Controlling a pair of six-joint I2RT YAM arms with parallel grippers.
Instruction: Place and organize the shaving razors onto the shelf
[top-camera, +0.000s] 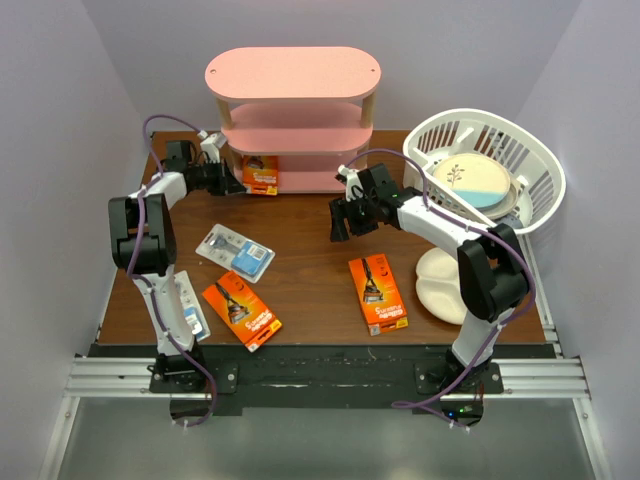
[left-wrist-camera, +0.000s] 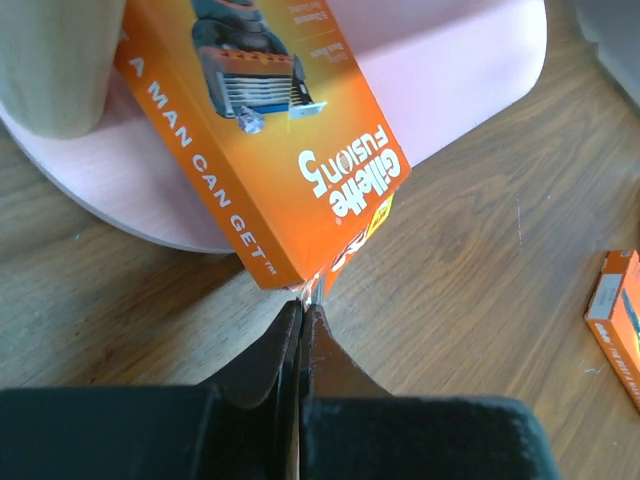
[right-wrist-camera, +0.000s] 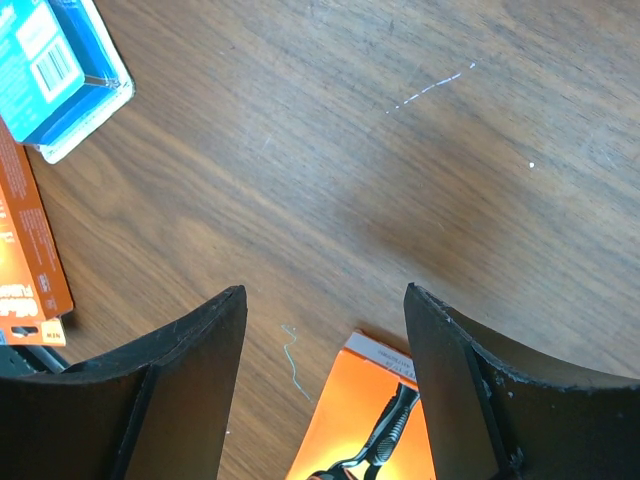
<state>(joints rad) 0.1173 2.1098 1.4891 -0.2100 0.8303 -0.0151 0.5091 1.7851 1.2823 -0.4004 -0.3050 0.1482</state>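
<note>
- The left hand (top-camera: 236, 184) is clenching on the thin bottom corner of 1 orange razor pack (top-camera: 261, 175), with its fingers (left-wrist-camera: 268, 360) pressed flat together.
- That pack is sitting at the left end of the pink shelf (top-camera: 293, 72), at the lowest of its 3 tiers. In the left wrist view it is lying tilted across the edge of the bottom board, just beside a light wooden post (left-wrist-camera: 55, 60), with the gripped corner sticking out over the counter (top-camera: 310, 255).
- The right hand (top-camera: 340, 220) is hanging released above the middle of the counter, its fingers (right-wrist-camera: 190, 380) spread wide and grasping nothing.
- A second orange pack (top-camera: 377, 294) is lying flat on the counter nearer the arm bases; the right wrist view is showing its top end low between the spread fingers.
- A third orange pack (top-camera: 241, 311) is lying at an angle on the left side of the counter, and a white-and-blue blister card (top-camera: 234, 250) is lying just behind it.
- A second blister card (top-camera: 193, 318) is lying partly hidden under the left arm.
- A white slatted basket (top-camera: 535, 150) is standing at the right rear, holding a plate (top-camera: 470, 180) tilted against its wall.
- A white divided plate (top-camera: 440, 285) is resting on the counter beside the right arm.
</note>
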